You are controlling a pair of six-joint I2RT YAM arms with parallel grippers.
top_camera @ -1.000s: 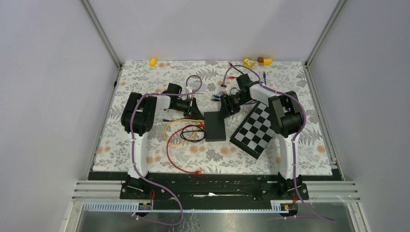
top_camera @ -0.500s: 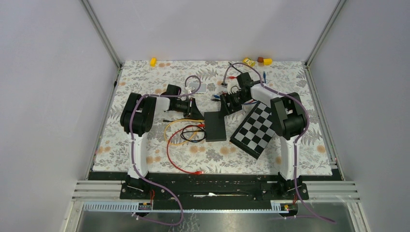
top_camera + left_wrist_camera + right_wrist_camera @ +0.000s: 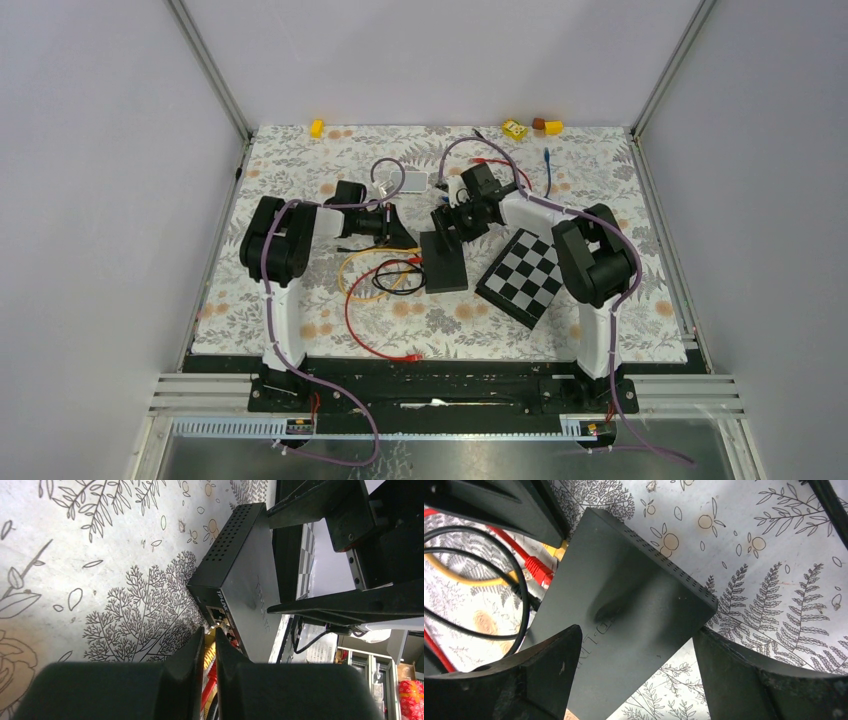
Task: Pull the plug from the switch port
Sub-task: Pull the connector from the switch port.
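The black switch (image 3: pixel 445 265) lies flat mid-table, with its ports facing left. Yellow, red and black cables (image 3: pixel 378 277) run into those ports. My left gripper (image 3: pixel 407 239) (image 3: pixel 209 632) is at the port side, its fingers shut on the yellow plug (image 3: pixel 210 652), whose tip sits at the port. A red plug (image 3: pixel 212 672) shows just behind it. My right gripper (image 3: pixel 447 222) (image 3: pixel 639 680) hangs open over the switch's (image 3: pixel 624 605) far end, one finger on each side of it. The yellow plug (image 3: pixel 558 552) and red plug (image 3: pixel 538 570) also appear in the right wrist view.
A checkered board (image 3: pixel 530 270) lies just right of the switch. A red cable (image 3: pixel 360 330) loops toward the front edge. Small yellow items (image 3: pixel 317 128) (image 3: pixel 514 128), a white pad (image 3: pixel 410 180) and loose cables (image 3: pixel 547 160) lie at the back.
My right arm swung left over the switch's back end and its jaws widened. The left fingers closed in a little on the yellow plug.
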